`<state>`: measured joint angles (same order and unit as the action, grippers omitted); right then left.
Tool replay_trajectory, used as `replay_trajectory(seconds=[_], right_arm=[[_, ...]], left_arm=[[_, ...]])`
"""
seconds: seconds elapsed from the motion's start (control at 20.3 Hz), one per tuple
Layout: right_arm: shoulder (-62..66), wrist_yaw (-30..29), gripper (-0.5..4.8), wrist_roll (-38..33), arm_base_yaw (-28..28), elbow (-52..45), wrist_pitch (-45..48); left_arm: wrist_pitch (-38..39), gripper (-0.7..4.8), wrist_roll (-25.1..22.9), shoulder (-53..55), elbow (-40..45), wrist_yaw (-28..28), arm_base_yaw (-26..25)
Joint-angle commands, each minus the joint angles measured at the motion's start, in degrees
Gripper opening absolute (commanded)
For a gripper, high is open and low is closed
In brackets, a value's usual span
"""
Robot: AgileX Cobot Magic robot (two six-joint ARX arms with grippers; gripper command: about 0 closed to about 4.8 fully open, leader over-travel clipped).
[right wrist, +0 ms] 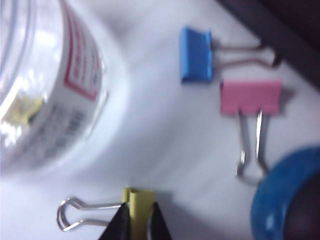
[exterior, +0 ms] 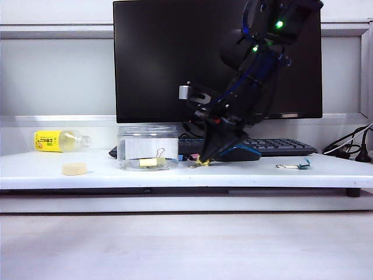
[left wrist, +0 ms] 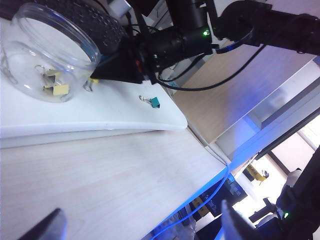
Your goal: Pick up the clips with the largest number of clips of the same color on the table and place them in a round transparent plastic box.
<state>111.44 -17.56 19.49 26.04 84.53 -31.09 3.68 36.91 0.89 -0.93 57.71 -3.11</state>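
Right jaws pinching yellow clip, silver handles sideways, left jaws wide.

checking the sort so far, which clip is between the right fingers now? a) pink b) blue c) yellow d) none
c, in the right wrist view the right gripper has its fingers closed around the yellow clip, while the pink clip and blue clip lie apart on the table.

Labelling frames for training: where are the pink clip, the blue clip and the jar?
pink clip (right wrist: 251, 98): right wrist view, pink body.
blue clip (right wrist: 196, 54): right wrist view, blue body.
jar (exterior: 148, 137): exterior view, front wall.
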Motion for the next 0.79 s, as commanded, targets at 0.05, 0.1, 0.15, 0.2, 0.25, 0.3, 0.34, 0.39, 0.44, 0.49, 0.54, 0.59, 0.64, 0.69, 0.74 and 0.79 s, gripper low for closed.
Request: replay_trajectory(seconds=[0.05, 0.1, 0.15, 0.2, 0.25, 0.3, 0.34, 0.39, 0.44, 0.49, 0.54, 0.59, 0.64, 0.69, 0.74, 0.79], right_arm=[[-2.9, 0.9, -0.01, 0.0, 0.0, 0.9, -1.6], [-3.7, 0.9, -0.01, 0.0, 0.0, 1.6, -1.7], [-4.9, 0.9, -0.01, 0.0, 0.0, 2.7, -2.0], [-5.8, 0.4, -0.01, 0.0, 0.0, 3.7, -2.3], [-6.6, -1.3, -0.01, 0.0, 0.0, 4.5, -2.5], [-7.1, -3.4, -0.01, -0.1, 0.1, 5.0, -2.7], [-8.1, -6.7, -0.01, -1.5, 0.1, 5.2, -2.1], [-8.5, -7.4, -0.01, -2.0, 0.1, 5.2, -1.9], [-8.9, -8.8, -0.01, -2.7, 0.4, 5.2, -1.9], [-9.0, -10.1, 0.00, -3.0, 0.6, 5.2, -1.9], [-8.9, -12.8, 0.00, -3.0, 0.9, 5.2, -2.2], [-8.9, -14.2, 0.00, -3.0, 1.4, 5.1, -2.0], [-8.9, -15.4, 0.00, -3.0, 2.2, 5.1, -1.5], [-8.9, -16.2, 0.00, -3.1, 2.9, 5.1, -0.7], [-8.9, -16.2, 0.00, -3.0, 3.9, 5.1, 0.2], [-8.9, -16.0, 0.00, -3.0, 4.5, 5.0, 1.0]], left_arm=[[-0.8, 4.12, -0.2, 0.0, -0.2, 0.2, 0.0], [-0.8, 4.12, -0.2, 0.0, -0.2, 0.2, 0.1], [-0.8, 4.12, -0.2, 0.0, -0.2, 0.3, 0.1], [-0.8, 4.12, -0.2, 0.0, -0.2, 0.3, 0.1], [-0.8, 4.12, -0.2, 0.0, -0.2, 0.2, 0.1], [-0.8, 4.12, -0.2, 0.0, -0.2, 0.3, 0.1], [-0.8, 4.12, -0.2, 0.0, -0.2, 0.4, 0.1], [-0.8, 4.12, -0.2, 0.0, -0.2, 0.4, 0.1], [-0.8, 4.12, -0.1, 0.0, -0.2, 0.4, 0.1], [-0.8, 4.12, -0.1, 0.0, -0.2, 0.4, 0.1], [-0.8, 4.12, -0.1, 0.0, -0.2, 0.4, 0.1], [-0.8, 4.12, -0.1, 0.0, -0.2, 0.4, 0.1], [-0.8, 4.12, -0.1, 0.0, -0.2, 0.4, 0.1], [-0.8, 4.12, -0.1, 0.0, -0.2, 0.4, 0.1], [-0.8, 4.12, -0.1, 0.0, -0.2, 0.4, 0.1], [-0.8, 4.12, -0.1, 0.0, -0.2, 0.4, 0.1]])
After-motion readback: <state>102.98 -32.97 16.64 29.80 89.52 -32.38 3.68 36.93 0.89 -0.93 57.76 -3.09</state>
